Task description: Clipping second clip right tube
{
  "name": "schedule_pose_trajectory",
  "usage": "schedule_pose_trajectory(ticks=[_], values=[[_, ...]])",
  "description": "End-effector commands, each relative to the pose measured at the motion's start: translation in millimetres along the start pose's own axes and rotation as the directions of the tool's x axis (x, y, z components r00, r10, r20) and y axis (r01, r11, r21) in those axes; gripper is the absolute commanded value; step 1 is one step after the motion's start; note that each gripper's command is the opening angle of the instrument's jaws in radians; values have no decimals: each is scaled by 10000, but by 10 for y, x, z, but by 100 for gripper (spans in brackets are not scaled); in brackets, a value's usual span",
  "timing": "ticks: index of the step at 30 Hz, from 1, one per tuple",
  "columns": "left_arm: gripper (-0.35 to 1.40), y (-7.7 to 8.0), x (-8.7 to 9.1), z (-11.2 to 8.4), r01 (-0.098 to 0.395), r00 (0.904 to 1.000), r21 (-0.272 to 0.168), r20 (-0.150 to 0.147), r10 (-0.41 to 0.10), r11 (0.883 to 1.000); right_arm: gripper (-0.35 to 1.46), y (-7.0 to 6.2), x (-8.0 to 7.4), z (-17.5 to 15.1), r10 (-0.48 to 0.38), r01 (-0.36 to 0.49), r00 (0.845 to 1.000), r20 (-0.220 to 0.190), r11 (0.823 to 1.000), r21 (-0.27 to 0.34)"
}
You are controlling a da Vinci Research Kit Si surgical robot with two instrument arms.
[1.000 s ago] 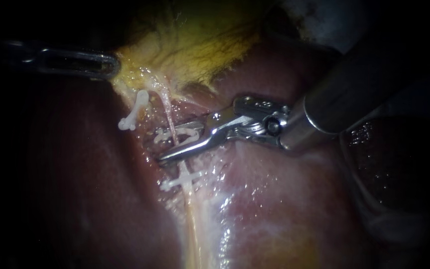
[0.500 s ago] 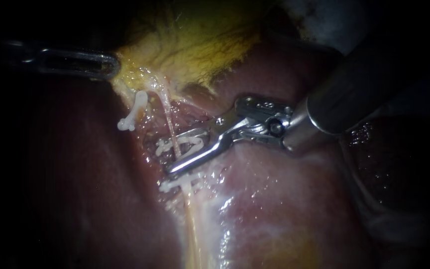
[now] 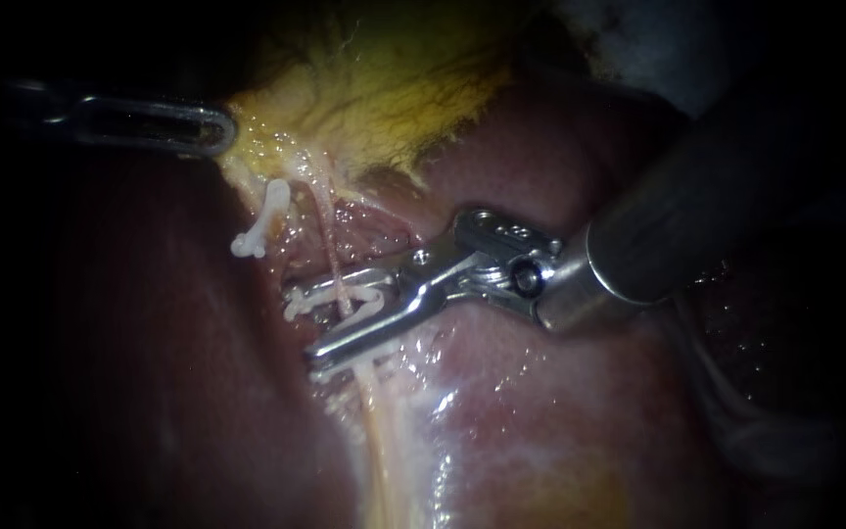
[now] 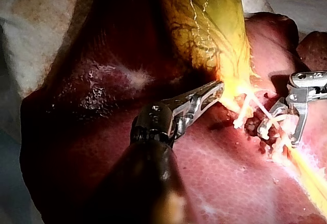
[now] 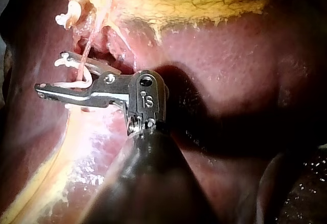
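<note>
The dark red liver (image 3: 560,411) fills most of the endoscope view, with the yellow gallbladder (image 3: 394,88) lying over its upper part. The right instrument (image 3: 305,321) comes in from the right with its thick shaft low over the liver. Its jaws stand partly apart, one on each side of the right tube (image 3: 330,235), and carry a white clip (image 3: 359,297) between them. The clip's two arms lie on either side of the thin pink tube. The left instrument (image 3: 219,130) reaches in from the left, and its jaws are closed on the gallbladder's lower edge. A second clip (image 3: 264,217) sits near that edge, left of the tube. A bit of a third clip (image 3: 320,373) shows just under the lower jaw.
</note>
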Motion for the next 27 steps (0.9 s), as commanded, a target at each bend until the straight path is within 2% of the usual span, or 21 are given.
schedule_pose_trajectory(ticks=[1, 6, 15, 20, 27], values=[[-35, 0, 0, 0, 5, 10000, -4, -1, -5, 10000, 49, -3, -1, 0, 64, -65, 10000, 60, 10000, 43], [-35, 0, 0, 0, 4, 10000, -5, -1, -4, 10000, 44, -13, -4, 2, 206, -213, 9994, 272, 9995, 253], [-35, 0, 0, 1, 5, 10000, -8, 1, -5, 10000, 38, -25, -8, 9, 344, -357, 9988, 357, 9987, 363], [-35, 0, 0, 1, 5, 10000, -8, 1, -5, 10000, 29, -23, -7, 9, 405, -420, 9984, 398, 9984, 376], [-35, 0, 0, 1, 5, 10000, -8, 1, -5, 10000, -1, -19, -6, 5, 830, -837, 9958, 375, 9963, 170]])
